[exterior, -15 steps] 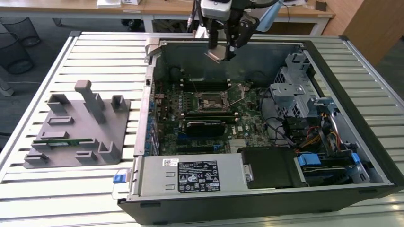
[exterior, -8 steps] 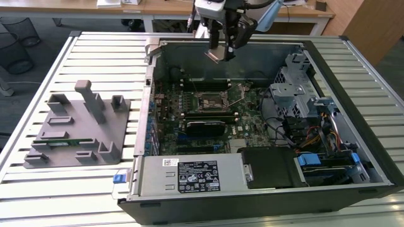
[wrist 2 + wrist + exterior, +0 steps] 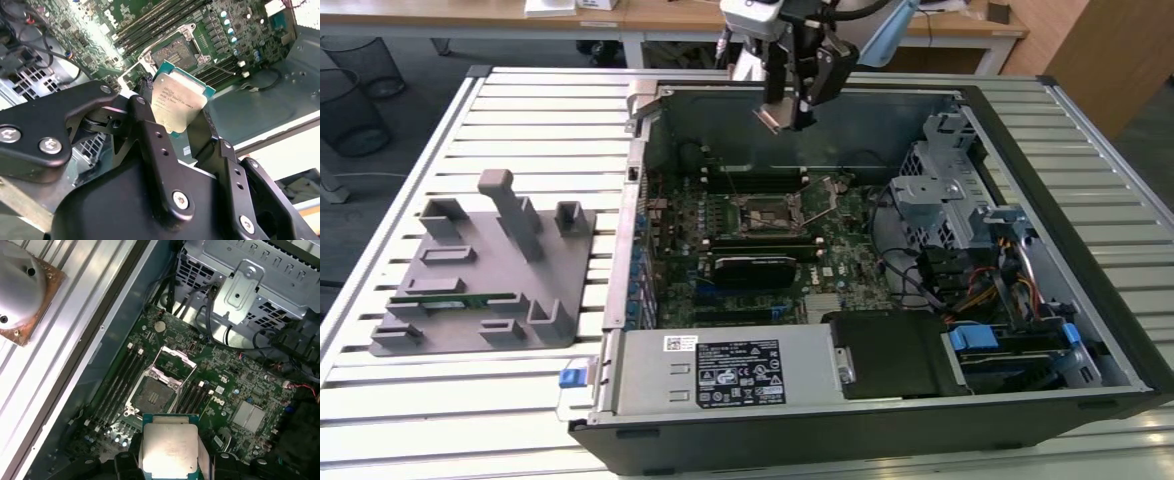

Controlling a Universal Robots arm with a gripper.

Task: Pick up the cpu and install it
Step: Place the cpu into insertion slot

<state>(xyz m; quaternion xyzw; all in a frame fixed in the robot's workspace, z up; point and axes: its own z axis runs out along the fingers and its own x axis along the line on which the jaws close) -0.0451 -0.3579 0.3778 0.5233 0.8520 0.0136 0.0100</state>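
My gripper (image 3: 787, 112) hangs over the far side of the open computer case (image 3: 1107, 330), shut on the cpu (image 3: 770, 117). The cpu is a flat silver-topped square with a green rim. In the second wrist view the cpu (image 3: 178, 96) sits tilted between the two black fingers (image 3: 144, 117) of the gripper (image 3: 176, 121). In the first wrist view the cpu (image 3: 167, 446) is level in the gripper (image 3: 170, 464), a little off from the socket. The motherboard's socket (image 3: 767, 210) (image 3: 173, 50) (image 3: 151, 396) lies below, bare, with its metal load plate (image 3: 173, 360) swung open.
Memory slots (image 3: 117, 382) flank the socket, and a black block (image 3: 754, 268) lies nearer on the board. A metal drive cage (image 3: 945, 195) and cables fill the case at the exterior view's right. A grey fixture (image 3: 487, 270) with a green memory stick (image 3: 447, 298) lies on the slatted table.
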